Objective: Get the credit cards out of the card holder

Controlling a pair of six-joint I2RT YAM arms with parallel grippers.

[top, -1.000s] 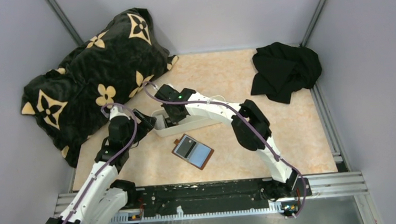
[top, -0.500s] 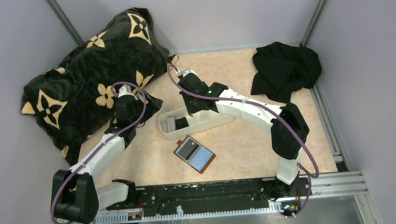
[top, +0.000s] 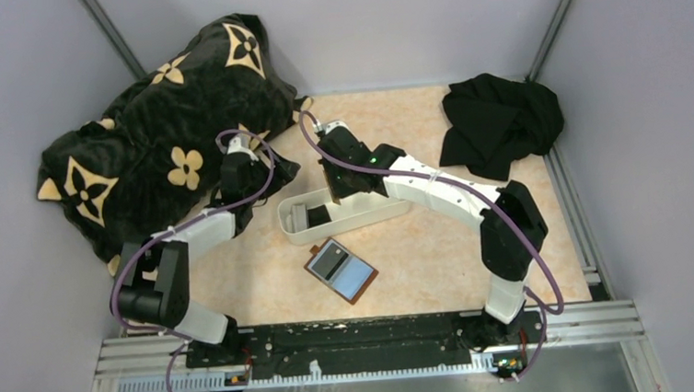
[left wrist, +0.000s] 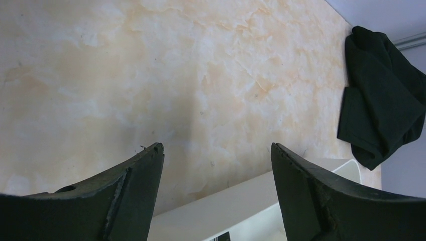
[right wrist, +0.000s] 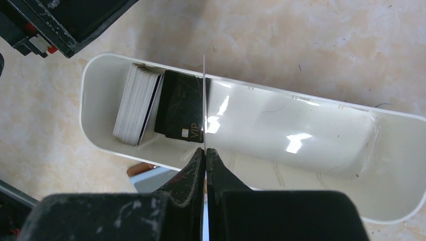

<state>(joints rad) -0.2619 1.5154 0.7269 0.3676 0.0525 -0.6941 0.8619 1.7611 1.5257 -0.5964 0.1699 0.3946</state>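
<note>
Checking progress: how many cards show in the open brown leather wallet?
1: a dark grey card on the half of the brown leather wallet nearer the long white plastic tray. Others may hide in its blue-grey pockets.

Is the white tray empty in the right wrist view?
No: a stack of pale cards and a dark card sit at one end of the tray.

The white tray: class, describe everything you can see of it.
The tray is a long, open-topped tub with rounded ends, white and glossy like plastic, lying flat on the table. One end holds a stack of pale cards on edge with a dark card beside it; the rest is bare. The right gripper, shut on a thin card, hangs over it.
</note>
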